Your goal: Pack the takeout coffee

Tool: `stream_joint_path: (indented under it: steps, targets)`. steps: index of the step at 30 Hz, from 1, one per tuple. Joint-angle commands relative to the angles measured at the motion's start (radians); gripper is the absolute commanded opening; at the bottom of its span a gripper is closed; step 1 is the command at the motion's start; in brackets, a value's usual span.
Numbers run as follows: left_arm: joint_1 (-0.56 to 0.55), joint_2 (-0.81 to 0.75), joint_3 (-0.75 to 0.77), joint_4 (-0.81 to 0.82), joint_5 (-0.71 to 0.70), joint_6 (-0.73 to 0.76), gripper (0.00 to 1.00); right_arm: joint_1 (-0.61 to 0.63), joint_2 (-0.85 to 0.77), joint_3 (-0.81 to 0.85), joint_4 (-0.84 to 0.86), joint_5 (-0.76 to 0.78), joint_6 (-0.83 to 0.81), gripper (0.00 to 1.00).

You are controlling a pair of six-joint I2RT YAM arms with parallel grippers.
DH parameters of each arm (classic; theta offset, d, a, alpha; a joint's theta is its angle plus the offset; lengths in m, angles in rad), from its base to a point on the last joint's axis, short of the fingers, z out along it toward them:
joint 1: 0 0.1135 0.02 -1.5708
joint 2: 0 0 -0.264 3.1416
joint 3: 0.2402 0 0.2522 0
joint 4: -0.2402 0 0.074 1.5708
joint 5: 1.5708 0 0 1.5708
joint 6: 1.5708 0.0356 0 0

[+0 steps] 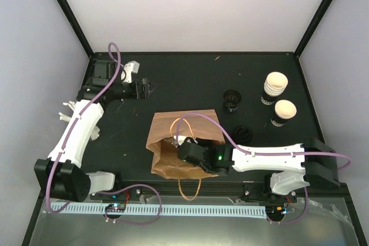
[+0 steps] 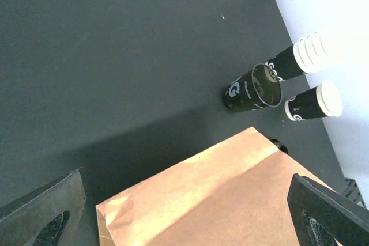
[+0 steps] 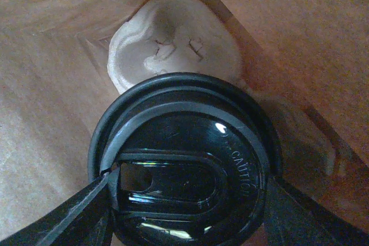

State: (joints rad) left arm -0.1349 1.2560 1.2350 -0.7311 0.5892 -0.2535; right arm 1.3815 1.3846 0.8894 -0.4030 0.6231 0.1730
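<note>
A single black cup with white print and a cream inside, stands at the right; it also shows in the left wrist view (image 2: 314,103). A brown paper bag (image 1: 173,133) lies at the table's centre front. My right gripper (image 1: 187,151) reaches into the bag's mouth. In the right wrist view it (image 3: 184,200) is shut on the black-lidded takeout coffee, one finger on each side of the lid, in front of a cream pulp carrier (image 3: 173,33). My left gripper (image 1: 144,89) is open and empty at the far left, apart from the bag (image 2: 230,194).
A nested stack of like cups (image 1: 275,87) stands behind the single cup. A black cup with a dark inside (image 1: 232,100) stands right of the bag. A loose black lid (image 1: 242,133) lies beside the right arm. The bag's handle (image 1: 190,188) hangs over the near edge.
</note>
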Motion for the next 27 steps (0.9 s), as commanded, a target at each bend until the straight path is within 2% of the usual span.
stream_joint_path:
  steps: [1, 3, 6, 10, 18, 27]
  targets:
    - [0.025, -0.01, -0.105, 0.218, 0.142, -0.084, 0.99, 0.007, -0.001, -0.007, 0.038, -0.005, -0.011, 0.59]
    - [0.026, 0.061, -0.13, 0.225, 0.145, -0.119, 0.98, 0.007, 0.004, -0.007, 0.045, -0.015, -0.02, 0.59]
    - [0.021, 0.193, -0.106, 0.17, 0.172, -0.116, 0.92, 0.013, 0.017, 0.0, 0.049, -0.012, -0.032, 0.58]
    - [0.013, 0.287, -0.108, 0.22, 0.148, -0.131, 0.91, 0.034, 0.036, 0.011, 0.075, -0.013, -0.064, 0.59]
    - [-0.007, 0.39, -0.079, 0.258, 0.11, -0.147, 0.91, 0.05, 0.121, 0.054, 0.086, 0.029, -0.117, 0.59]
    - [-0.063, 0.479, -0.084, 0.276, 0.125, -0.149, 0.88, 0.05, 0.125, 0.055, 0.144, 0.067, -0.172, 0.59]
